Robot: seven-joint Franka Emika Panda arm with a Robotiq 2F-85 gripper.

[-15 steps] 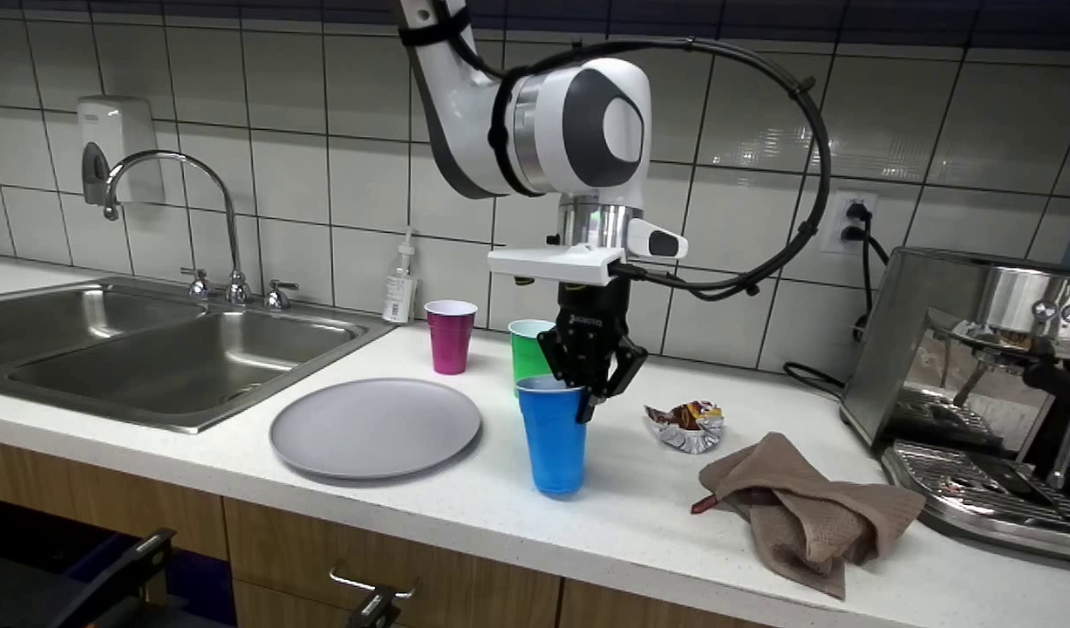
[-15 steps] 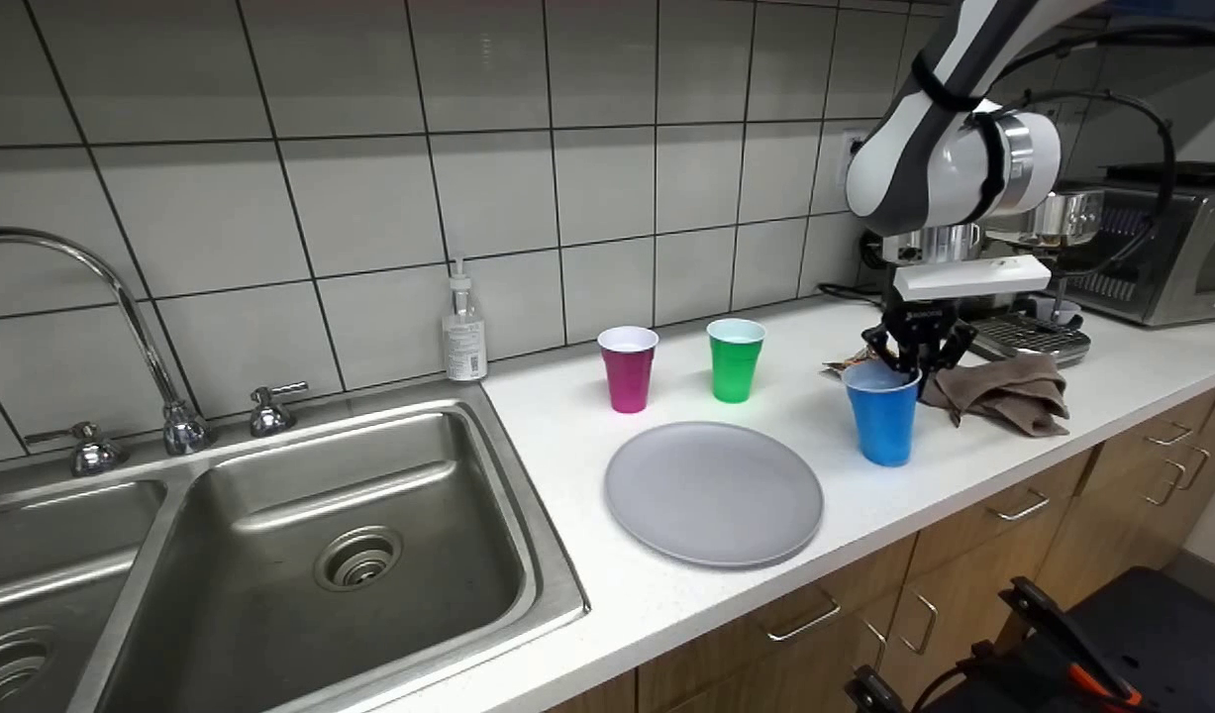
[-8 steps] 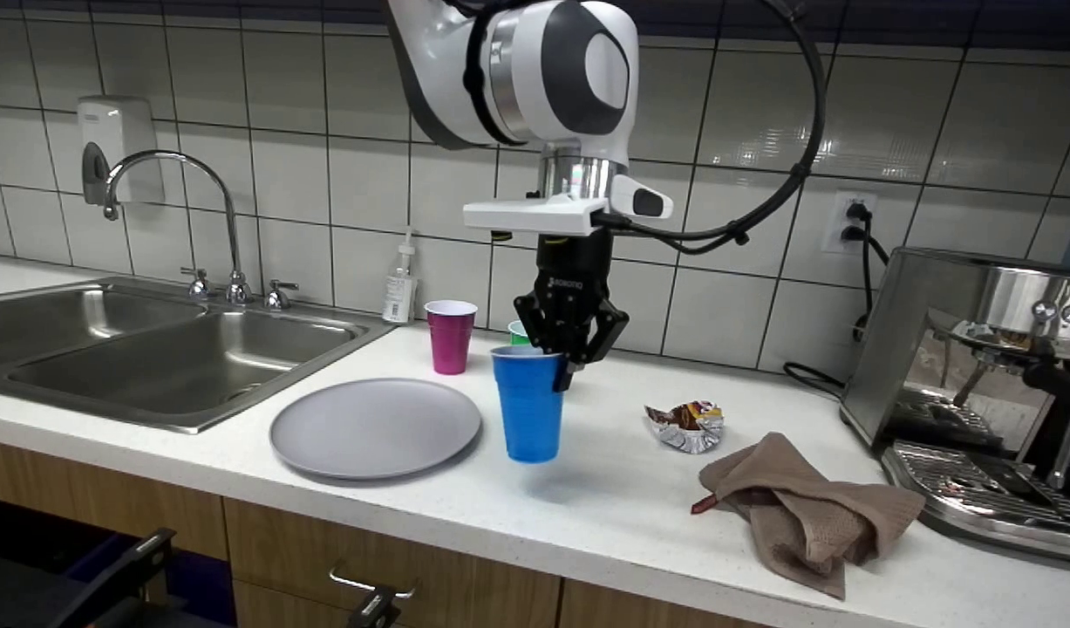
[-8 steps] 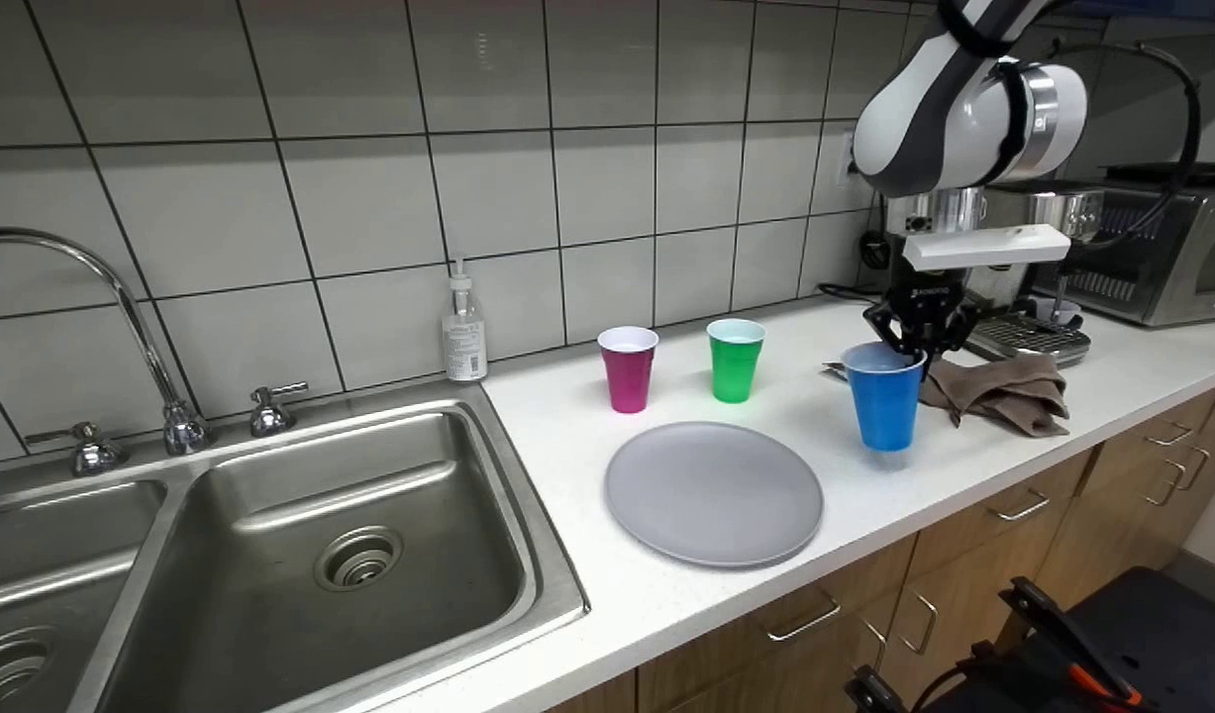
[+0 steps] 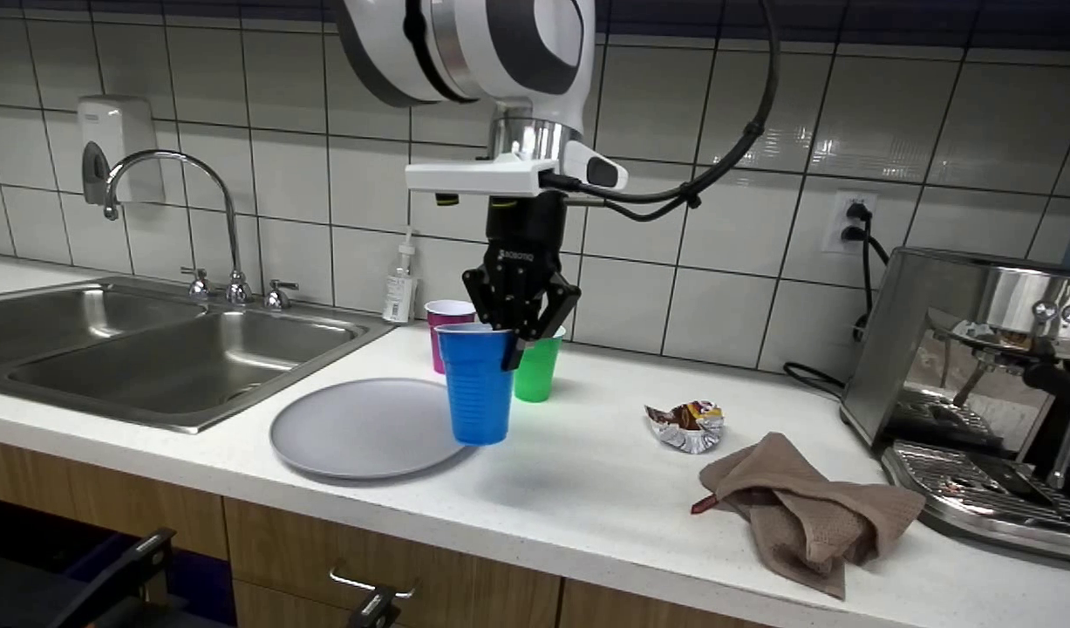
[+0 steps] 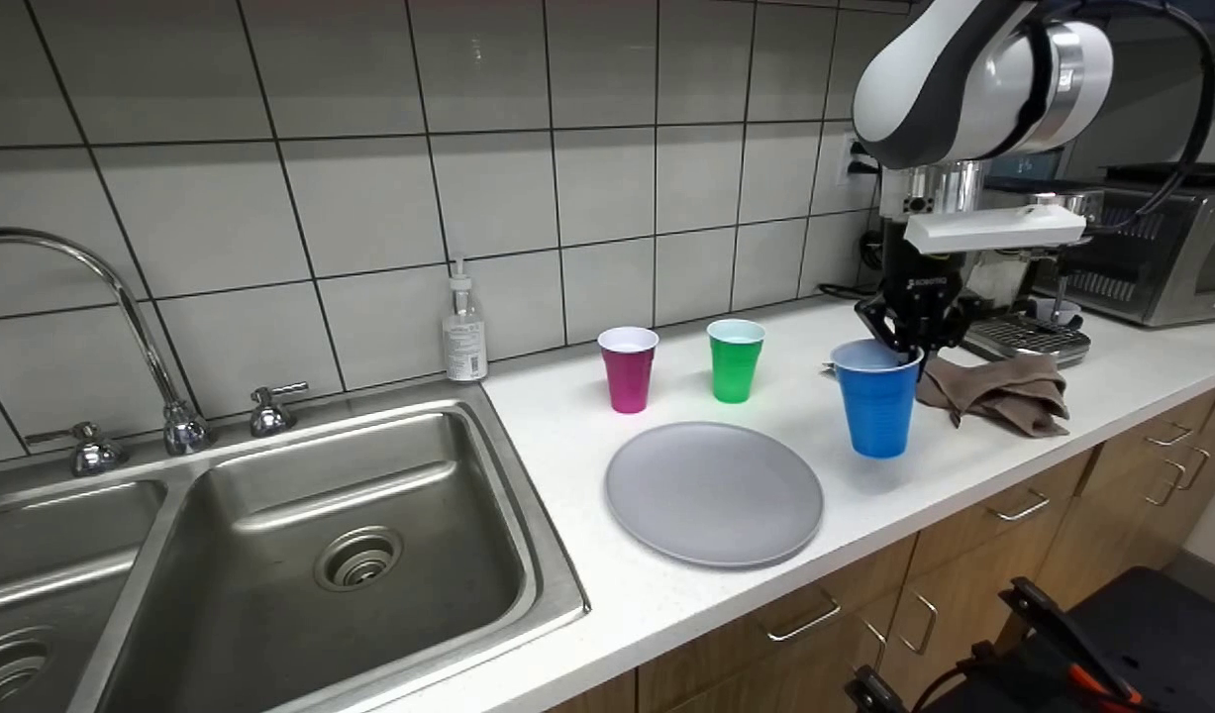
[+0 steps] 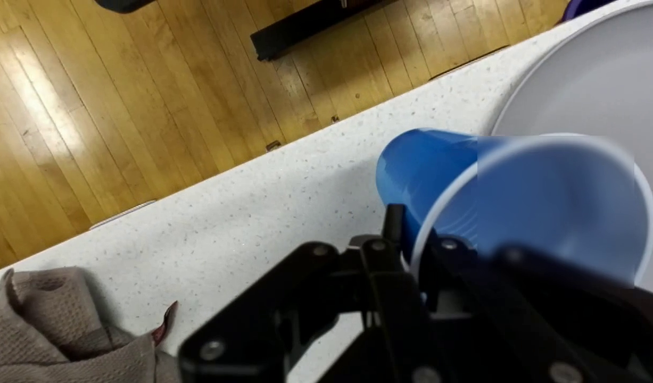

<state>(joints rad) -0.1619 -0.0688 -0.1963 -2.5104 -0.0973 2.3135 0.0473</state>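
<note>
My gripper [image 5: 513, 347] is shut on the rim and side wall of a blue plastic cup [image 5: 478, 392], one finger inside it and one outside. The cup hangs upright, slightly tilted, above the counter in both exterior views. From the wrist view the cup's pale rim [image 7: 645, 213] passes between the finger pads, and the inner fingertip is partly hidden. A grey plate [image 6: 711, 495] lies flat beside the cup; in an exterior view the cup overlaps its right edge. Behind stand a green cup [image 6: 735, 366] and a magenta cup [image 6: 628, 381], both upright.
A double steel sink [image 6: 359, 475] with a faucet [image 5: 234, 218] borders the plate side. A soap bottle [image 6: 463, 342] stands by the wall. Toward the coffee machine [image 5: 979, 392] lie a crumpled foil wrapper [image 5: 687, 427] and a brown cloth [image 5: 805, 506]. The counter's front edge is near.
The blue cup has risen off the counter with my gripper. In an exterior view both have shifted left toward the plate, uncovering the green cup and partly covering the magenta one.
</note>
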